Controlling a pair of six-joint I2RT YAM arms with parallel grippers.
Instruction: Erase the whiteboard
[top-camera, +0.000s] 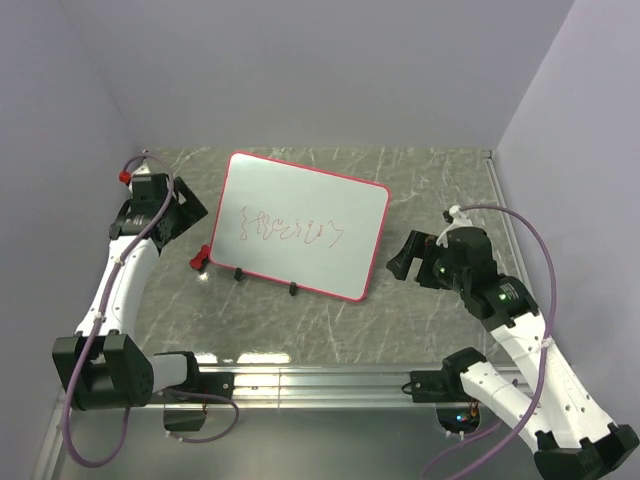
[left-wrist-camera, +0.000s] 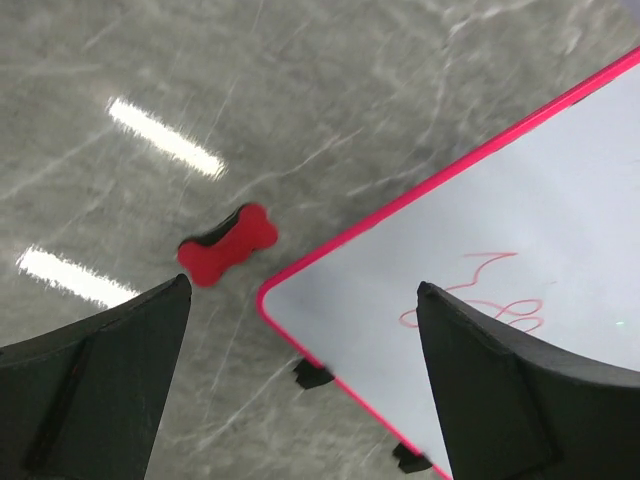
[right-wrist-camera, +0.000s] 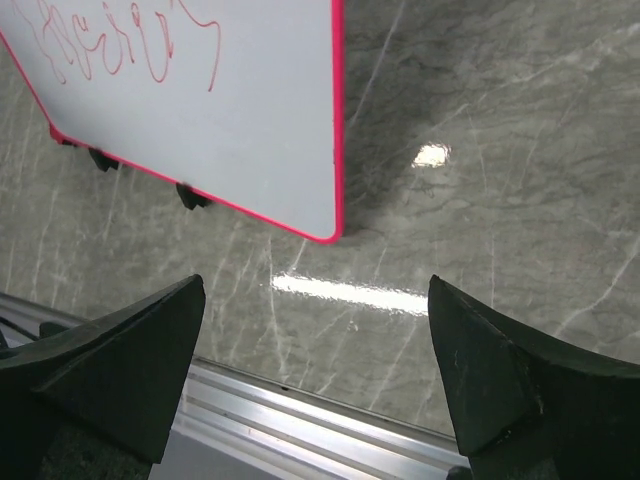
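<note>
**Scribbled board sits between two open grippers**

The large white rectangular whiteboard (top-camera: 300, 205) with a thin red-pink frame lies skewed on the grey marbled tabletop (top-camera: 420, 320). Red scribbles (top-camera: 293, 231) run across its middle and small black feet (top-camera: 238, 272) line its near edge. The left gripper (top-camera: 178, 222) hovers at the board's left edge, jaws spread wide and holding nothing. A small red bone-shaped piece (left-wrist-camera: 228, 245) lies just beside the near-left corner, clear of the frame. The right gripper (top-camera: 405, 258), equally wide and empty, hangs off the right edge. Bare stone runs from there to the aluminium rail (top-camera: 320, 380).
</note>
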